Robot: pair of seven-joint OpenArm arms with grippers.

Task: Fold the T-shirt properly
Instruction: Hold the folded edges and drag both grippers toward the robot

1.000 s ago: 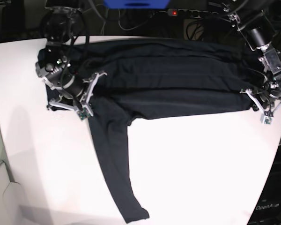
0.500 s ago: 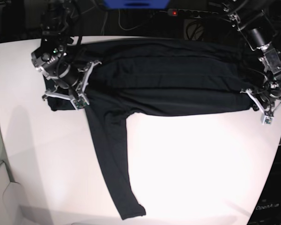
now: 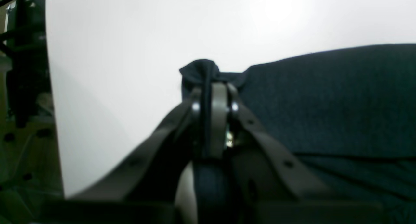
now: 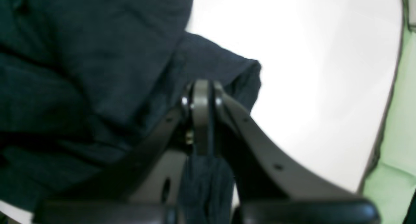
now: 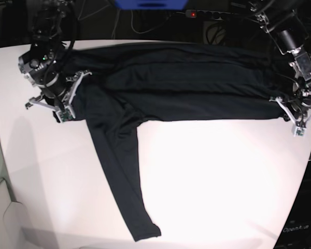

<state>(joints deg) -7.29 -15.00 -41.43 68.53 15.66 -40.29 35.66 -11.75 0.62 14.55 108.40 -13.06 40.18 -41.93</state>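
The T-shirt (image 5: 186, 85) is a very dark long-sleeved garment stretched flat across the far half of the white table (image 5: 212, 176). One sleeve (image 5: 122, 176) trails toward the near edge. At its left end in the base view, my right gripper (image 5: 59, 106) is shut on a bunch of the fabric. The right wrist view shows the cloth (image 4: 81, 71) pinched between the shut right gripper (image 4: 201, 91). At the right end, my left gripper (image 5: 294, 115) is shut on the fabric edge. In the left wrist view, the left gripper (image 3: 213, 91) holds a small tuft above the shirt (image 3: 325, 100).
Cables and a power strip with a red light (image 5: 193, 14) lie behind the table, beside a blue object (image 5: 150, 4). The table's curved right edge (image 5: 306, 171) runs close to my left gripper. A pale green surface (image 4: 393, 152) borders the table beyond my right gripper.
My right gripper has moved left and toward the back with the cloth, pulling the shirt's end outward and drawing the body tauter. The hanging sleeve shifted left. My left gripper has barely moved.
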